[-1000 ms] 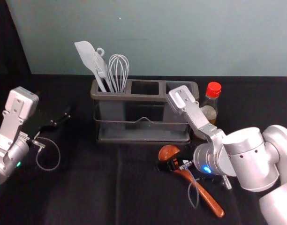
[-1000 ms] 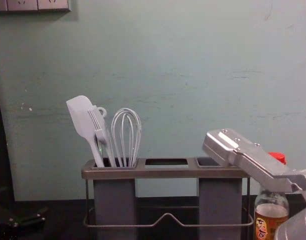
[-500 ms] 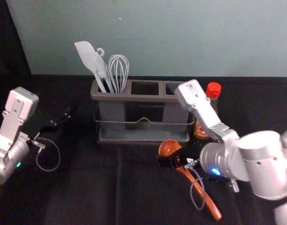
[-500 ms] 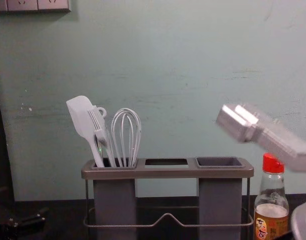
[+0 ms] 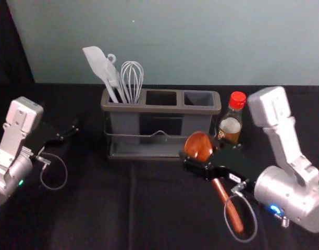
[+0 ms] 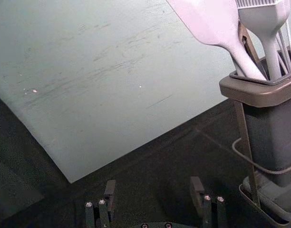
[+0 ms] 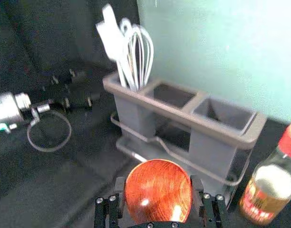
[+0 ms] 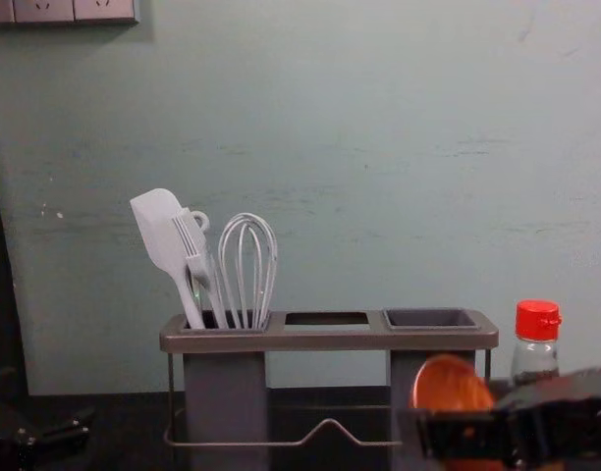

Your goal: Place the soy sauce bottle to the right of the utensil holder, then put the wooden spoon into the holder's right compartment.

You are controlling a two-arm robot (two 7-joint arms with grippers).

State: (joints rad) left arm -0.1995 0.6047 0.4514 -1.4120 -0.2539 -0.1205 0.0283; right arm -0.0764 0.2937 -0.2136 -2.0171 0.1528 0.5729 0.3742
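- The table (image 5: 97, 208) is covered in black cloth, with soft creases running through it in front of the holder.
- Behind it stands a pale grey-green wall (image 5: 201, 57), by whose left side a dark drape (image 5: 12, 52) is hung.
- In the chest view, scuffs and small white specks are made out on the wall, and socket plates (image 8: 45, 10) are seen at the upper left.
- The utensil holder (image 5: 160, 108) is set near the wall; a spatula (image 5: 99, 62), a brush (image 5: 113, 78) and a whisk (image 5: 132, 75) are stood in its left compartment.
- The soy sauce bottle (image 5: 230, 129) is placed upright just beside the holder, on its right; its orange-red label is shown in the right wrist view, while in the chest view its lower part is hidden.
- The wooden spoon (image 5: 199, 146) is held by the right hand (image 5: 201, 158) in front of the holder's right part, bowl uppermost; its handle, slanting down, is revealed in the head view.
- In the right wrist view, the bowl is framed by the fingers, and the holder's right compartment (image 7: 221, 114) is looked into.
- The left hand (image 5: 71, 126) is parked left of the holder; its fingers are seen spread wide in the left wrist view.
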